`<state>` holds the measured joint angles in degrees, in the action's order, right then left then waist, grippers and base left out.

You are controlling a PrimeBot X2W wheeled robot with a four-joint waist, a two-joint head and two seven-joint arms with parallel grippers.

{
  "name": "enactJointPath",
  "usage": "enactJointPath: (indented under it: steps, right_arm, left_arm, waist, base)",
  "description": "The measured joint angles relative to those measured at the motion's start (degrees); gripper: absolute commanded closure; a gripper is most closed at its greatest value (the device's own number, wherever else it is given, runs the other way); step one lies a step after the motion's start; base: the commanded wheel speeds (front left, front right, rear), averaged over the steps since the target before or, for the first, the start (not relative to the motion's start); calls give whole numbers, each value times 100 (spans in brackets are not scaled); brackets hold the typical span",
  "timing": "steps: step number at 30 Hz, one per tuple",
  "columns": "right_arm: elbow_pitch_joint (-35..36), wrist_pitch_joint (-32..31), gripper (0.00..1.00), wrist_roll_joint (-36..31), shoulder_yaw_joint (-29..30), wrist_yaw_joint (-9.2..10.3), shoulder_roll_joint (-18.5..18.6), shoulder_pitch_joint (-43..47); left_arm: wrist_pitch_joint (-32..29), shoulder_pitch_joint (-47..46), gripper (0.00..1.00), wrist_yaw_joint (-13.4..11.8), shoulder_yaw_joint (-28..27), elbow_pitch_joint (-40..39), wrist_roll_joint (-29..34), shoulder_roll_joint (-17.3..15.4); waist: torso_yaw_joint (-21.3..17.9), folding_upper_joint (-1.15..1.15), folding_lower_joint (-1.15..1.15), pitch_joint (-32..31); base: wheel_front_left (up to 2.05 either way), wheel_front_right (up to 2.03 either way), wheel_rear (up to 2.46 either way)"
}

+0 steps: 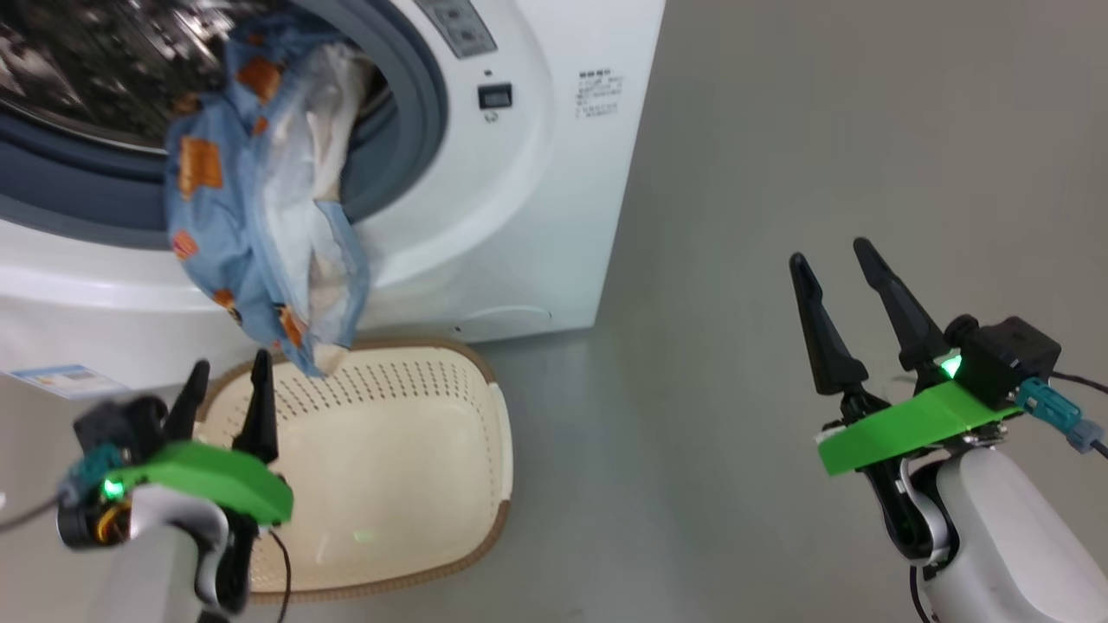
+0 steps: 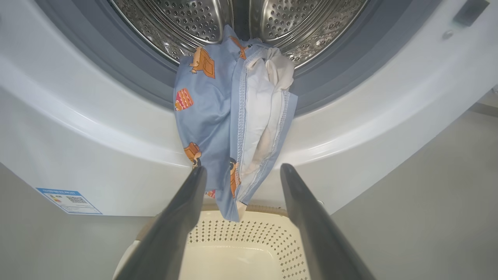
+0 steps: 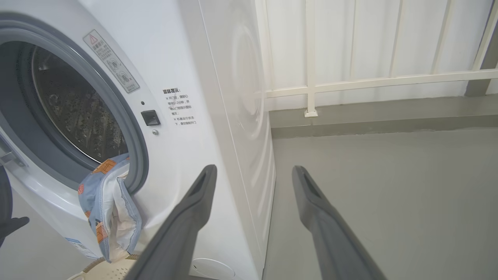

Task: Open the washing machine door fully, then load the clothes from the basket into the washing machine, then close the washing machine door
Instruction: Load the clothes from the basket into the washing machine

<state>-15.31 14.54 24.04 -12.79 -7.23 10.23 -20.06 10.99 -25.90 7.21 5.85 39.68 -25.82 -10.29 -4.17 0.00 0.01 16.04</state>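
Left gripper (image 1: 230, 359): near left, fingers spread, holding nothing, just below the hanging clothes (image 1: 251, 199), likely ready to push them in; right gripper (image 1: 829, 251): near right, spread, empty, parked aside; clothes: light-blue, orange motifs, whitish lining, draped over washing machine (image 1: 537, 216) ring (image 1: 415, 112), half in drum (image 1: 86, 69), tail dangling over basket (image 1: 407, 381)

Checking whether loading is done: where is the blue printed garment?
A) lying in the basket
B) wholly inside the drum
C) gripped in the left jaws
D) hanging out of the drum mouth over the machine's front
D: the clothes drape from the washing machine drum mouth down its front, their lower end dangling toward the basket.
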Motion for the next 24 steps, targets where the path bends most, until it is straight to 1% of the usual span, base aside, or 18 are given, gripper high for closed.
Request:
enactJointPath:
  steps: [2, 8, 14, 24]
  right_arm:
    - [25, 0, 0, -44, -2, 0, -25, -79]
    - [130, 0, 0, -98, 3, 0, -141, -304]
    - [209, 0, 0, -279, 26, 0, -248, -355]
    - [352, 0, 0, -344, 70, 0, -369, -495]
  left_arm:
    - [-49, -300, 0, 7, 92, 277, -79, -46]
    - [-48, -1134, 0, 7, 432, 1021, -309, -330]
    - [-35, -1787, 0, 7, 803, 1577, -439, -569]
    - [20, -2742, 0, 7, 988, 2275, -803, -824]
  waist:
    - [-46, 0, 0, 156]
    - [-233, 0, 0, 643]
    - [-458, 0, 0, 1104]
    - [-763, 0, 0, 1754]
  base:
    - [0, 0, 0]
    - [0, 0, 0]
    - [0, 0, 0]
    - [0, 0, 0]
